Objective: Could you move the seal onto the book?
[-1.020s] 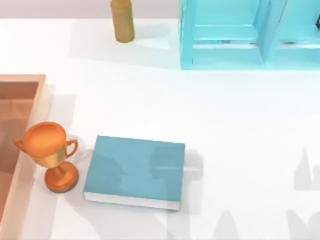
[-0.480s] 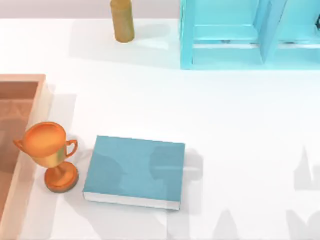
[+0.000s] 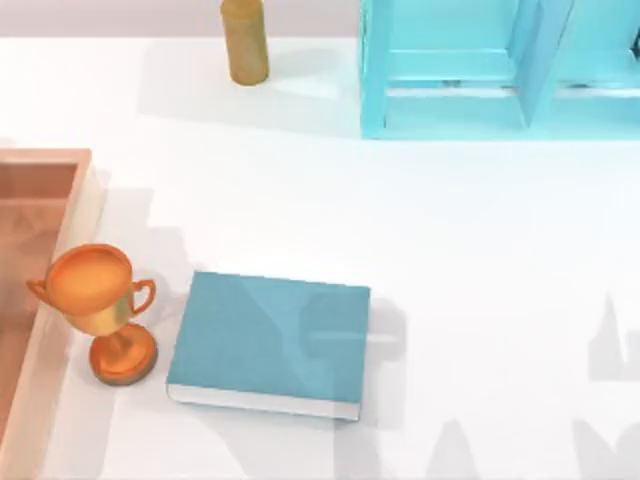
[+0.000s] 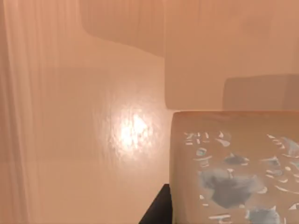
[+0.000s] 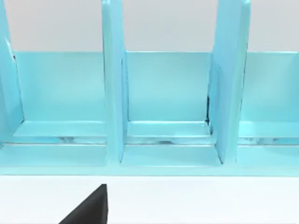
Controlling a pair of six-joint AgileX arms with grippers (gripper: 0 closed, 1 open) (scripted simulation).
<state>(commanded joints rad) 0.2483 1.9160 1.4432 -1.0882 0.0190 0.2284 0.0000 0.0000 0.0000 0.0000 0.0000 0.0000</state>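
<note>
Teal book [image 3: 268, 342] from above — left wrist: seal [image 4: 236, 168] close up.

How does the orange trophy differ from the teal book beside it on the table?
The trophy stands upright on a stem and round foot; the book lies flat. The trophy is glossy orange with two handles and an open cup; the book is a plain teal rectangle with white page edges. The book covers far more of the table than the trophy's foot. Both sit side by side at the table's left, apart.
</note>
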